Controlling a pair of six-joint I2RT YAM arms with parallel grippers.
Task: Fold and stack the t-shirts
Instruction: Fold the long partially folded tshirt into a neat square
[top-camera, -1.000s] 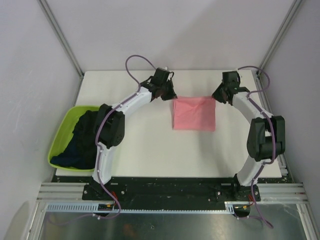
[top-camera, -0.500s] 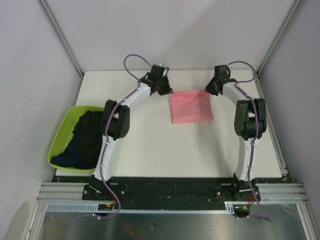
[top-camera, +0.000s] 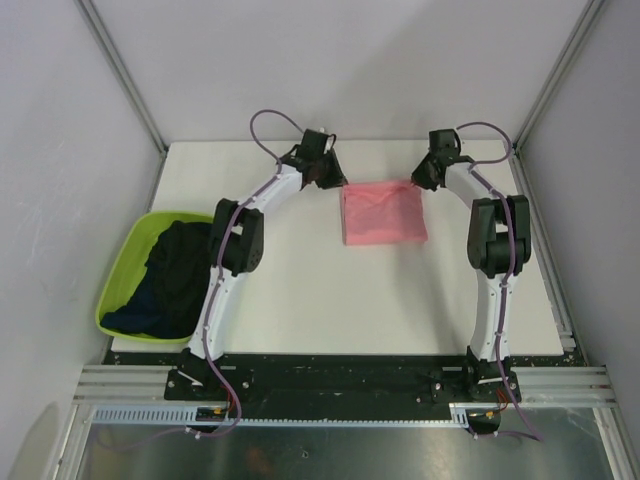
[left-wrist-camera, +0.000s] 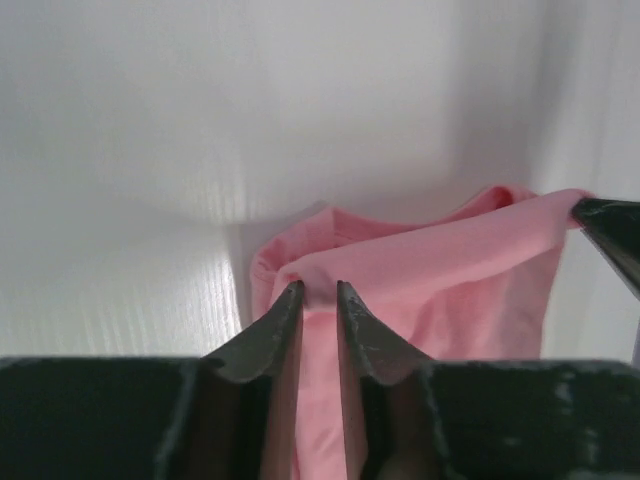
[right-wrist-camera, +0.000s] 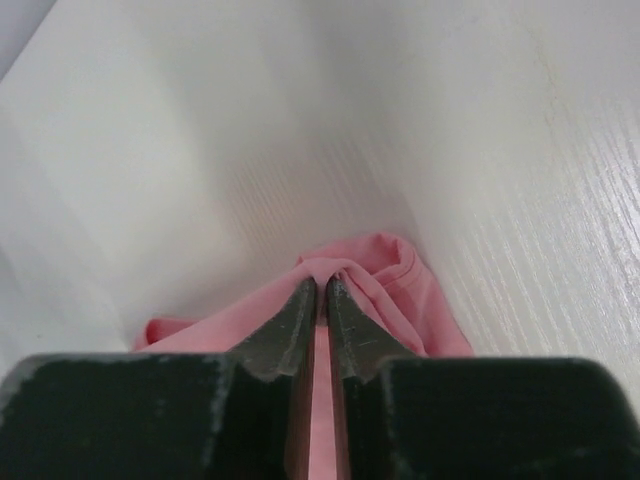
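a pink t-shirt (top-camera: 383, 213), folded to a rectangle, lies near the tabletop's (top-camera: 330, 290) far edge, its far corners pinched in the left pincer (left-wrist-camera: 320, 295) and right pincer (right-wrist-camera: 322, 290); dark t-shirts (top-camera: 170, 275) lie heaped in a green tub (top-camera: 125, 260) at the left edge, none stacked yet.

We can read no text, label, brand, number or sign in any of the views.
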